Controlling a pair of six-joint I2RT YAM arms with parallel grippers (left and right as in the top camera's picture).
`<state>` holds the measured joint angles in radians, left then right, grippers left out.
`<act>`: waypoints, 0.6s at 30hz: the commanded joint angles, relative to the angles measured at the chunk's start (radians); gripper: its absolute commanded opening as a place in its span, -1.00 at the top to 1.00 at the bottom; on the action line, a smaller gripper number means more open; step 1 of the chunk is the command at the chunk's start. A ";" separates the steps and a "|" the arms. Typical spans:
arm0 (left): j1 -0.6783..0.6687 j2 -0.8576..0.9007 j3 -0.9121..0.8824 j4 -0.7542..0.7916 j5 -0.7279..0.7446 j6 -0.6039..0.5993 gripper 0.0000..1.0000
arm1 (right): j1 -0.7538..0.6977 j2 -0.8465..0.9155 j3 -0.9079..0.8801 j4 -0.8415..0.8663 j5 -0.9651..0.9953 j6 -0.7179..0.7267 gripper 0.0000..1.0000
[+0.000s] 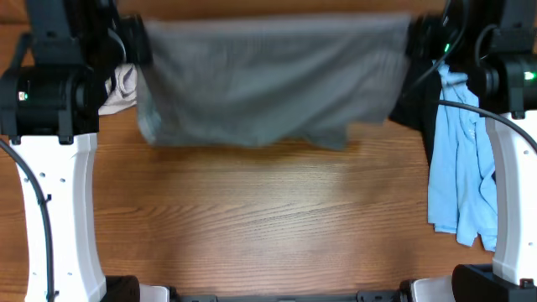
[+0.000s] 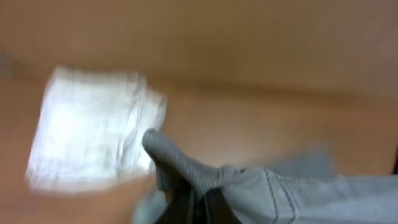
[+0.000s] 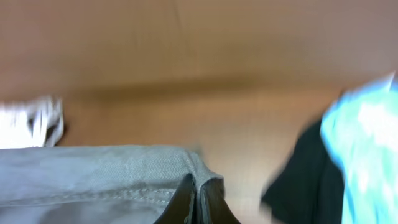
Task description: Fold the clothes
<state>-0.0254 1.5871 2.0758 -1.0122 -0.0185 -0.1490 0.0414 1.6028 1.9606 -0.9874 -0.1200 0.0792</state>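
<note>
A grey garment [image 1: 268, 80] hangs stretched between both arms above the far side of the wooden table [image 1: 268, 218], blurred with motion. My left gripper [image 2: 196, 208] is shut on its left corner [image 2: 249, 186]. My right gripper [image 3: 199, 202] is shut on its right corner [image 3: 124, 174]. In the overhead view both grippers are hidden behind the cloth and the arm housings.
A folded white cloth [image 1: 122, 88] lies at the far left, also in the left wrist view [image 2: 93, 134]. A light blue garment [image 1: 460, 168] and a black one [image 1: 415, 105] lie at the right, also in the right wrist view [image 3: 367, 143].
</note>
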 commanded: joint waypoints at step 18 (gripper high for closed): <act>-0.029 0.359 0.439 0.272 0.151 0.051 0.92 | -0.150 0.015 0.165 0.233 0.064 -0.130 0.93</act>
<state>-0.0559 1.9770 2.4214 -0.6666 0.1535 -0.1371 -0.0673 1.6306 2.0621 -0.6895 -0.0792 -0.0296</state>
